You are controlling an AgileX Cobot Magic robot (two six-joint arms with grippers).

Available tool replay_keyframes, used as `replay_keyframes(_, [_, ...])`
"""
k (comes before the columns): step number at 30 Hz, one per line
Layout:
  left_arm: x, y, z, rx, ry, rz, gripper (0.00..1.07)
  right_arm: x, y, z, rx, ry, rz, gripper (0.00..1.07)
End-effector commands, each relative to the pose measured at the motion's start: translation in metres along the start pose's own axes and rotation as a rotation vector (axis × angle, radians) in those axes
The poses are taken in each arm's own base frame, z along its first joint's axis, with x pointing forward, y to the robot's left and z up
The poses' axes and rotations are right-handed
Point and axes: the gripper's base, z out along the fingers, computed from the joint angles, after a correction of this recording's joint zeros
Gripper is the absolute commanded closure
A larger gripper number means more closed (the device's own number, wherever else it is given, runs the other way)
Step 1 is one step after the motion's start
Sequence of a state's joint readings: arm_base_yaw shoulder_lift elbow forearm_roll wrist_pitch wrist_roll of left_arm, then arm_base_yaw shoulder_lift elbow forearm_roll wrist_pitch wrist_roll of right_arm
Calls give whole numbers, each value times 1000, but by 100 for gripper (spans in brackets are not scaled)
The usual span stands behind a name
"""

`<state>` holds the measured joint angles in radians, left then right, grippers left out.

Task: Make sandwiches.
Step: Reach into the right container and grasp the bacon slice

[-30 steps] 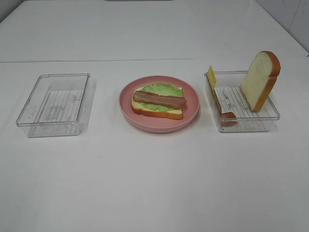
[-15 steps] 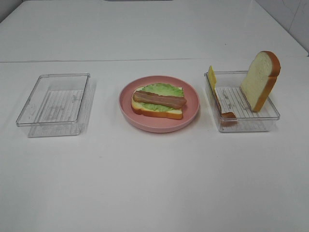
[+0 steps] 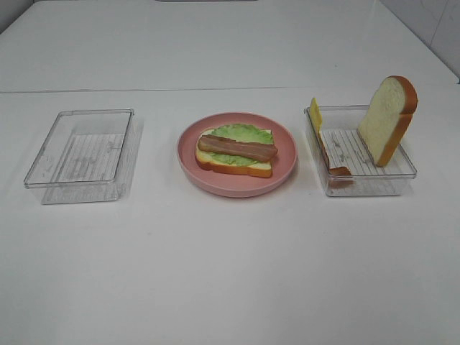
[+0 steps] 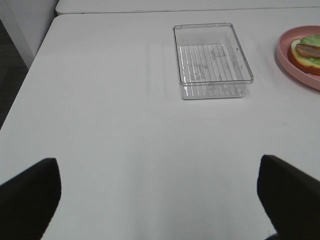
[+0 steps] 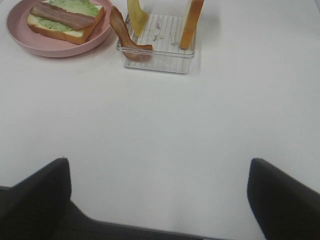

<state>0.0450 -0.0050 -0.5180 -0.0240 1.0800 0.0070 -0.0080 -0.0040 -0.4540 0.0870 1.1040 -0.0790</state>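
On the pink plate [image 3: 237, 188] in the middle lies an open sandwich [image 3: 235, 152]: a bread slice topped with green lettuce and one brown-red meat strip. In the right clear tray [image 3: 363, 183] a second bread slice [image 3: 387, 118] leans upright, with a yellow cheese slice [image 3: 315, 113] and another meat strip [image 3: 332, 162] against the tray's left wall. My left gripper [image 4: 160, 200] hangs open over bare table, well short of the left tray [image 4: 212, 90]. My right gripper [image 5: 160, 200] is open too, back from the right tray [image 5: 155, 62]. Neither arm shows in the exterior view.
The left clear tray [image 3: 79, 183] holds nothing. The white table's left edge [image 4: 30, 75] drops to a dark floor. In the right wrist view the table's near edge [image 5: 165, 227] runs just under the gripper.
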Motion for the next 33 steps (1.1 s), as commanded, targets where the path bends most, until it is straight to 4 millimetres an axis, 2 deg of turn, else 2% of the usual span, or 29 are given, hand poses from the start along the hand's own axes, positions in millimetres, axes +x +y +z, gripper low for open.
replay_keyframes(1, [1, 0, -2, -2, -19, -9, 6, 1, 1, -2, 1, -19, 10, 14])
replay_keyframes(18, [1, 0, -1, -2, -18, -9, 6, 1, 1, -2, -3, -19, 11, 14])
replay_keyframes(23, [1, 0, -1, -2, -18, -9, 6, -5, -1, -4, 12, -30, 10, 14])
replay_keyframes(26, [1, 0, -1, -2, -18, -9, 6, -16, -1, -6, 12, -25, 24, 14])
replay_keyframes(28, [1, 0, -1, -2, -18, -9, 6, -33, -2, 0, 11, -21, 39, 14])
replay_keyframes(29, [1, 0, -1, -2, -18, -9, 6, -33, -2, 0, 11, -21, 39, 14])
replay_keyframes(30, [1, 0, -1, -2, -18, -9, 6, -47, -3, 6, 6, -18, 46, 14])
replay_keyframes(32, [1, 0, -1, -2, -18, -9, 6, -53, -4, 9, 7, -15, 49, 14])
replay_keyframes(33, [1, 0, -1, -2, -18, -9, 6, -66, -6, 18, 11, 7, 50, 14])
